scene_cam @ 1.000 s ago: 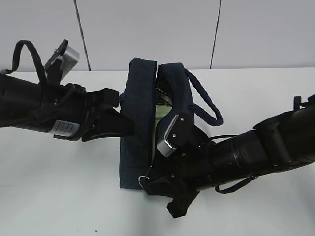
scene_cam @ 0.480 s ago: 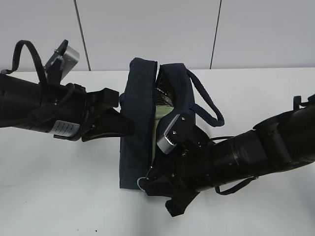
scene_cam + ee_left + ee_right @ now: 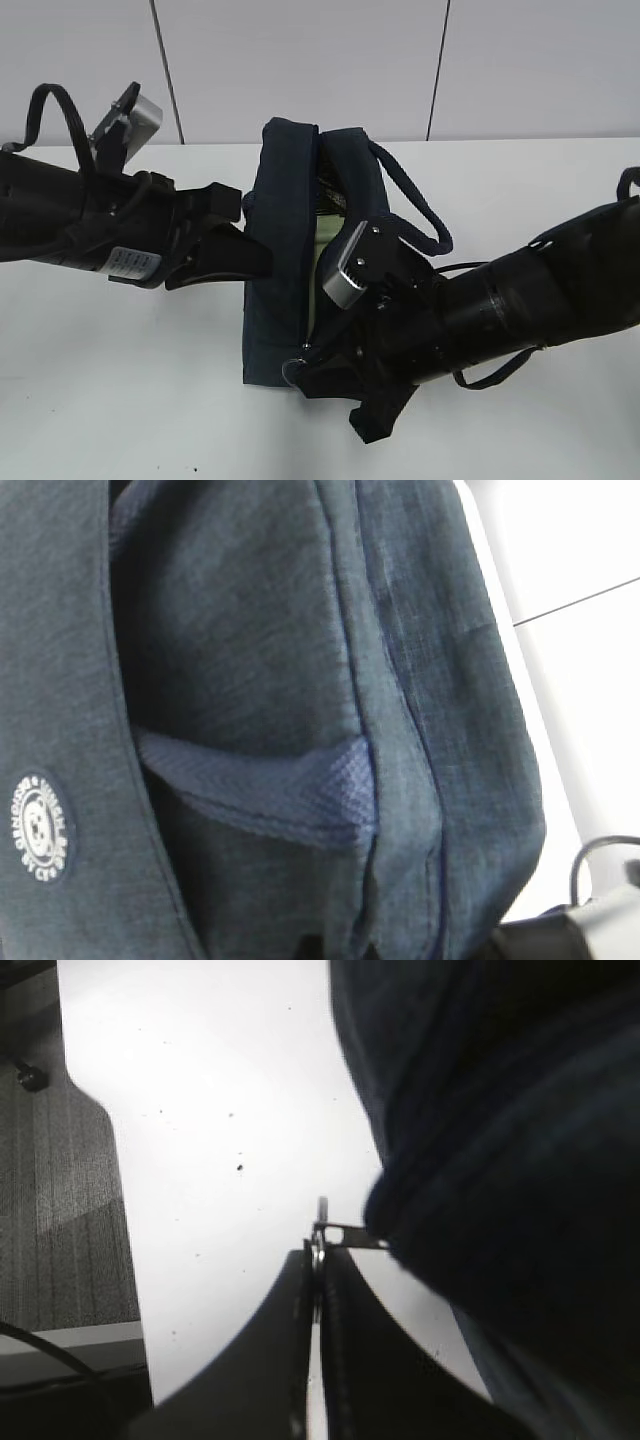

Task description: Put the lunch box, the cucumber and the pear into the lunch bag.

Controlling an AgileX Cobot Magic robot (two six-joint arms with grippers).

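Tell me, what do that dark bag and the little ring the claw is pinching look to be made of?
The lunch bag looks like navy woven fabric, matte: a denim-like weave, stitched seams and a soft fold show up close. The ring pull looks like thin metal, silver and shiny; it glints between the right claw tips.

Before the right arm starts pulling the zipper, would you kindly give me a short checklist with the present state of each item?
1. Right tool shut on the silver ring pull: ok, the ring sits between its closed fingers.
2. Left tool steadying the lunch bag: ok in the exterior view, it presses the bag's left side; whether it pinches fabric, cannot tell.
3. Bag not yet zipped: ok, a gap shows along the top.
4. Lunch box inside: ok, something pale green shows in the gap.
5. Cucumber and pear inside: cannot tell, neither is visible.
6. Loop handle away from the zipper line: ok, it lies off to the bag's right.
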